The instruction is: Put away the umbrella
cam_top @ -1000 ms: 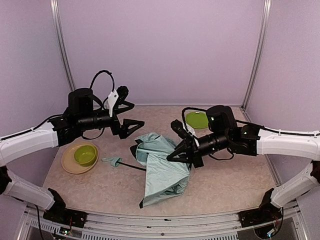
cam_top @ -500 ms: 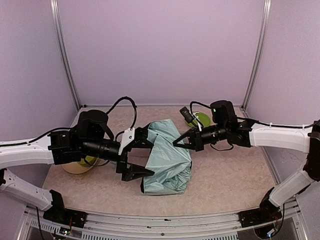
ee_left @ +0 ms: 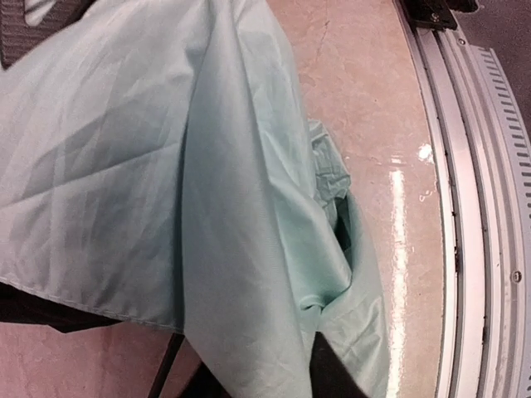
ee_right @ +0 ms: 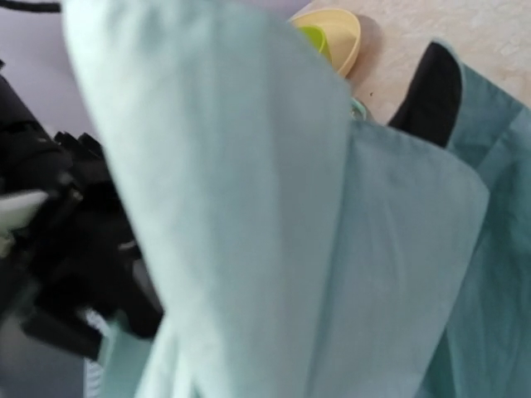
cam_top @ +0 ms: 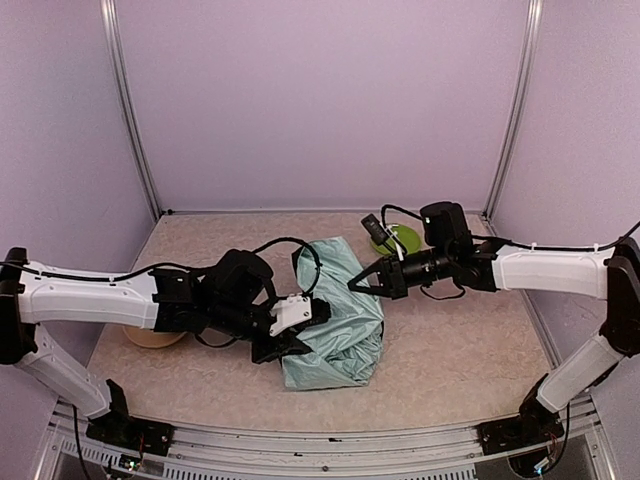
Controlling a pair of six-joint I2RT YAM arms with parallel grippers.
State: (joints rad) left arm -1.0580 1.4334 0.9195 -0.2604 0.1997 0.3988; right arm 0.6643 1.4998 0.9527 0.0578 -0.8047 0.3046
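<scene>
Umbrella (cam_top: 338, 322) lies heaped at mid-bench (cam_top: 450, 350), mint cloth outward. It sits at 3 o'clock from the left gripper (cam_top: 295, 332), whose fingers press against the cloth's left edge; whether they grasp it I cannot tell. At the heap's 1 o'clock edge, the right gripper (cam_top: 353, 286) is clenched on a raised fold.

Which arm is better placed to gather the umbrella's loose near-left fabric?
Left, likely. The left gripper sits against the near-left edge of the umbrella. The right gripper is shut on fabric at its far side, so it is occupied holding that up.
</scene>
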